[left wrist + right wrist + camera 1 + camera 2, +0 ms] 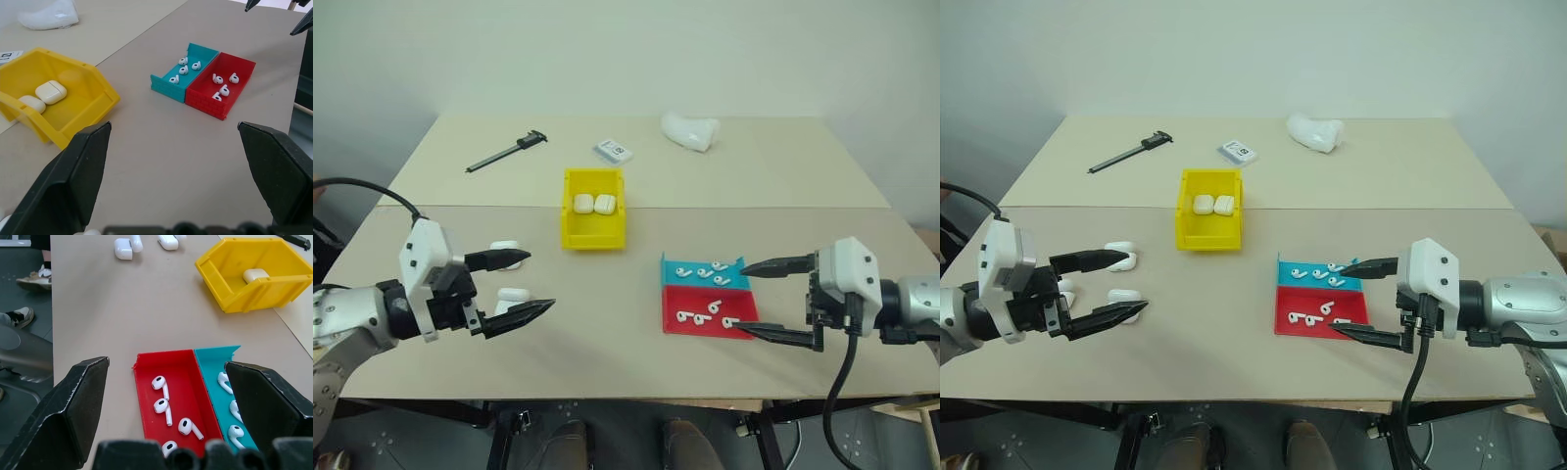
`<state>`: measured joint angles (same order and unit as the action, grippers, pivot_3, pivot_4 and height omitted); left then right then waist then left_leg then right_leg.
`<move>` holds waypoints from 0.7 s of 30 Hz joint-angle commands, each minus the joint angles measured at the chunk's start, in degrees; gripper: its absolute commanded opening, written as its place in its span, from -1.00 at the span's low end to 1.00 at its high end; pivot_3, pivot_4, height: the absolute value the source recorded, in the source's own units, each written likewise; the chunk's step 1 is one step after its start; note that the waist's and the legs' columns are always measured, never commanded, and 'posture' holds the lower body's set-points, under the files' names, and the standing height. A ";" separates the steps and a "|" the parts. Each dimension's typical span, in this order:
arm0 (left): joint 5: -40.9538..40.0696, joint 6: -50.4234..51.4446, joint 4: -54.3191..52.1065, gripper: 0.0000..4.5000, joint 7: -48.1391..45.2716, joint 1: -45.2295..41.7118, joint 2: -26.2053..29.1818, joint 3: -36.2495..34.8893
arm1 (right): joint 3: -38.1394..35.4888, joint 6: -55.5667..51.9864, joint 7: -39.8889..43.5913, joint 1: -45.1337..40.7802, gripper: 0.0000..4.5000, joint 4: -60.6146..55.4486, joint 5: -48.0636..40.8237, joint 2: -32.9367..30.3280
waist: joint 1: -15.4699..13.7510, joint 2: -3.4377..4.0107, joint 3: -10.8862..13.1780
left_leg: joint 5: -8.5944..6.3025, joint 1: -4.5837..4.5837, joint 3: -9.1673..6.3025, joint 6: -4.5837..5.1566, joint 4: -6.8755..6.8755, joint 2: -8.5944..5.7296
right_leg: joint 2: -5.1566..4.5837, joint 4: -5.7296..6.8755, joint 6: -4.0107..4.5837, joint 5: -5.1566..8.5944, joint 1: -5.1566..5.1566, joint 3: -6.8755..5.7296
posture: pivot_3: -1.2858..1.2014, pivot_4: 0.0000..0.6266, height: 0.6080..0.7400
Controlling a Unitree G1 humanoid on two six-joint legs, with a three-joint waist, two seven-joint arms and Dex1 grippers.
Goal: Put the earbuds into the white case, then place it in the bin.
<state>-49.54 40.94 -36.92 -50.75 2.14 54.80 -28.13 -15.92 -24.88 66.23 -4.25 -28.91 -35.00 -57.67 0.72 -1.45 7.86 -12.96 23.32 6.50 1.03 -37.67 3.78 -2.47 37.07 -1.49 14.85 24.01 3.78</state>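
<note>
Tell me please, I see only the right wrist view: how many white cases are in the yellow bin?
Observer: Two white cases lie side by side in the bin.
Operator: Is the left gripper holding something?
Observer: No, the left gripper is open and empty; loose cases lie beside it.
Operator: What is behind the bin?
Observer: A caliper, a small card and a lumpy white object.

Left gripper [525,284]: fingers spread wide, nothing between them, pointing inward toward the table's middle and slightly downward; left arm extends in from the left edge; right gripper [763,300]: fingers likewise spread wide and empty, pointing inward toward the left gripper; right arm extends in from the right edge.
</note>
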 commanded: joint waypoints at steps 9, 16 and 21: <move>-1.45 1.84 -1.56 1.00 -1.17 0.99 4.17 -4.92 | -0.49 0.16 -1.10 -0.53 0.98 -1.71 -0.52 0.08 | 0.02 0.00 0.00 | 0.00 0.00 0.01 0.00 0.00 0.00 | 0.00 0.00 0.00 0.00 0.01 0.00 | 0.03 -0.52 1.00; 3.40 2.34 -4.59 1.00 4.37 -1.29 7.28 -3.24 | 1.61 0.92 -2.18 -2.73 0.98 -0.52 0.20 1.07 | 0.02 0.00 0.00 | 0.00 -0.01 0.00 0.00 0.00 0.00 | 0.00 0.01 0.00 0.00 0.00 0.00 | 0.03 -0.52 1.00; -1.69 15.50 -2.57 1.00 7.27 -6.12 15.55 0.38 | 1.21 0.24 -2.78 -3.11 0.98 -1.24 -0.51 1.15 | -0.01 -0.03 0.02 | 0.00 0.00 0.01 0.00 0.00 0.00 | 0.00 0.01 0.01 0.01 0.01 0.00 | 0.03 -0.52 1.00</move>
<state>-48.79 51.42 -39.82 -45.11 -2.06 67.78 -28.03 -13.55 -24.90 63.71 -6.62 -28.83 -34.90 -56.62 0.71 -1.48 7.88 -12.96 23.32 6.51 1.03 -37.66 3.78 -2.46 37.08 -1.49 14.85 24.04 3.78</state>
